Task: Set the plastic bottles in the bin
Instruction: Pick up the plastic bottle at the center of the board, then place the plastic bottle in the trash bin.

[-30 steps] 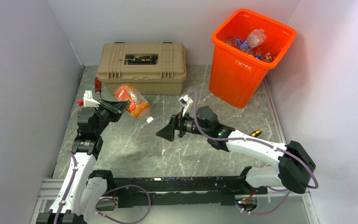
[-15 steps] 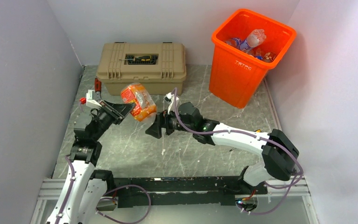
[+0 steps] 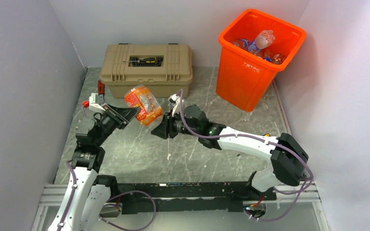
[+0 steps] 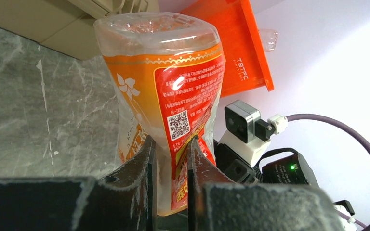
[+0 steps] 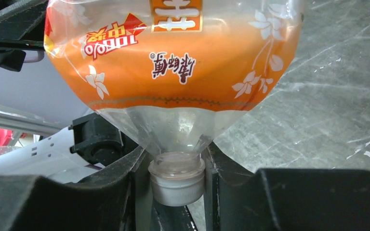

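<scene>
The orange-labelled bottle (image 3: 144,105) hangs in the air above the grey marbled worktop (image 3: 139,154), left of centre in the overhead frame and just in front of the tan toolbox (image 3: 149,72); it touches neither. The left end effector (image 3: 130,111) is clamped on the crushed lower body, and its wrist view shows the two fingers pressing the label in from both sides. The right end effector (image 3: 160,129) meets the bottle from the opposite end; in its own wrist view the pale cap (image 5: 177,185) sits between the fingers, which appear pressed together against its sides, so both arms seem to grip one bottle.

The bottle's long axis runs from its base at the upper left down to the cap at the lower right of the overhead frame, pointing straight into the right end effector. The orange bin (image 3: 243,79) stands at the upper right, well apart from the bottle, with other bottles (image 3: 260,41) already inside; the right arm is plainly the nearer to it.

This reads as a hand-over. The next move likely calls for the left fingers to let go, leaving the right arm to swing the bottle up and right over the rim; a grip on the cap alone may let the body droop.
</scene>
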`<state>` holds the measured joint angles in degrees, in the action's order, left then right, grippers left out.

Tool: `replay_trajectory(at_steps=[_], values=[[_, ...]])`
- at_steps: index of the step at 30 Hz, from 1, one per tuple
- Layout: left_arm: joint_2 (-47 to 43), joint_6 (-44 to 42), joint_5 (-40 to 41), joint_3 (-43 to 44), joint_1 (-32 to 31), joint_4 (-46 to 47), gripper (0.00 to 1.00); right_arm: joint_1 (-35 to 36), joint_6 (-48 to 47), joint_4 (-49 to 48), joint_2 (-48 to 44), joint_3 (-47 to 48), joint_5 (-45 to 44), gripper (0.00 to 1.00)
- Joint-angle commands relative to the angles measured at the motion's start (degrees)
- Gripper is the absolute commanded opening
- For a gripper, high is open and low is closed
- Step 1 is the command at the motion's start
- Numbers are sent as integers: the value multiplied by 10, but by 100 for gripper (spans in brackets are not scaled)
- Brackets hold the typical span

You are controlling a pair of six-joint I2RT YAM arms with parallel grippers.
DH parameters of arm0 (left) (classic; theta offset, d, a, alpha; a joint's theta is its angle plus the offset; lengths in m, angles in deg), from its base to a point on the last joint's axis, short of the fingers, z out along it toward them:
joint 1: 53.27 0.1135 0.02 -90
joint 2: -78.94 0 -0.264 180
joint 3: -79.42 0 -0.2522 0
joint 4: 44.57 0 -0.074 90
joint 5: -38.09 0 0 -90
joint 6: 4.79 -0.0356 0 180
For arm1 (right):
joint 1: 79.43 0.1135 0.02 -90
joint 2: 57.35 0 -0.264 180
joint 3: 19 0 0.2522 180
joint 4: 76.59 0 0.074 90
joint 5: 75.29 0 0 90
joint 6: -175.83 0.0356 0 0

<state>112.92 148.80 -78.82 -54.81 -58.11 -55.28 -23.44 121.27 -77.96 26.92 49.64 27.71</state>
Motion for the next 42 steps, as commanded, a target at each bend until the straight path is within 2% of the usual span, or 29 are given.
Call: replay_trajectory(at_steps=[1, 2, 3, 6, 7, 9, 10, 11, 15, 19, 22, 24, 25, 28, 29, 34, 37, 42], values=[[-14, -10, -17, 27, -6, 4, 0, 2, -5, -33, 0, 20, 0, 13], [-14, -10, -17, 26, -7, 3, 0, 2, -9, -27, 1, 23, 0, 3], [-15, -10, -17, 24, -7, 4, 0, 4, -16, -21, 0, 24, -3, 0], [-15, -18, -18, 27, -7, -7, 0, 7, -33, -15, -13, 15, -5, 0], [-14, -27, -11, 36, -8, -26, 14, 7, -40, -7, -21, 11, -13, 0], [-11, -53, 6, 63, -8, -84, 59, 8, -63, 25, -50, 6, -37, 0], [-9, -60, 19, 77, -8, -100, 87, 8, -78, 48, -70, 5, -55, 0], [-5, -62, 30, 93, -8, -105, 98, 8, -97, 78, -93, 8, -77, 0], [41, -88, 45, 193, -8, -113, 100, 3, -164, 234, -203, 49, -218, 0], [84, -164, 74, 280, -8, -147, 99, -11, -227, 384, -247, 183, -372, 0], [107, -230, 107, 295, -8, -169, 98, -27, -277, 424, -237, 294, -514, 0], [120, -252, 145, 295, -8, -211, 97, -74, -324, 404, -215, 346, -588, 0], [123, -254, 160, 286, -8, -221, 97, -120, -327, 388, -207, 368, -576, 0], [120, -232, 193, 238, -7, -218, 97, -290, -254, 376, -171, 411, -483, 0], [117, -230, 194, 214, -7, -208, 96, -330, -237, 375, -149, 425, -482, 0], [115, -232, 214, 170, -8, -196, 96, -436, -217, 318, -106, 445, -472, 0], [124, -217, 201, 157, -8, -193, 96, -474, -231, 343, -42, 503, -480, 0], [157, -211, 147, 145, -8, -178, 94, -548, -171, 392, 59, 594, -437, 0]])
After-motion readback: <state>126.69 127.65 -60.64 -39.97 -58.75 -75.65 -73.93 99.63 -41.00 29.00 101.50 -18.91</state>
